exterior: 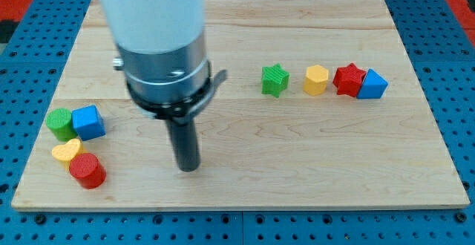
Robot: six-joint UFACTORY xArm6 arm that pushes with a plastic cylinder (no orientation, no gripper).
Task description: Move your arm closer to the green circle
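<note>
While resting low on the tabletop (245,137): my tip (188,168) sits left of the view's centre, on bare wood with nothing touching it.
End effector: a plain dark rod with no jaws, so it is neither clenched nor grasping anything.
Green circle (59,122): near the view's left edge, well apart from my tip and a little higher in the view.
Blue cube (89,122): touching the green circle on its right side.
Yellow heart (67,151): just below the green circle and the blue cube.
Red cylinder (87,171): touching the yellow heart, toward the view's bottom.
Green star (274,79): right of centre, alone in the view's upper half.
Yellow hexagon: just right of the green star, apart from it.
Red star (348,79): near that yellow hexagon.
Blue block (373,85): pressed against the red star's right side; its shape is unclear.
</note>
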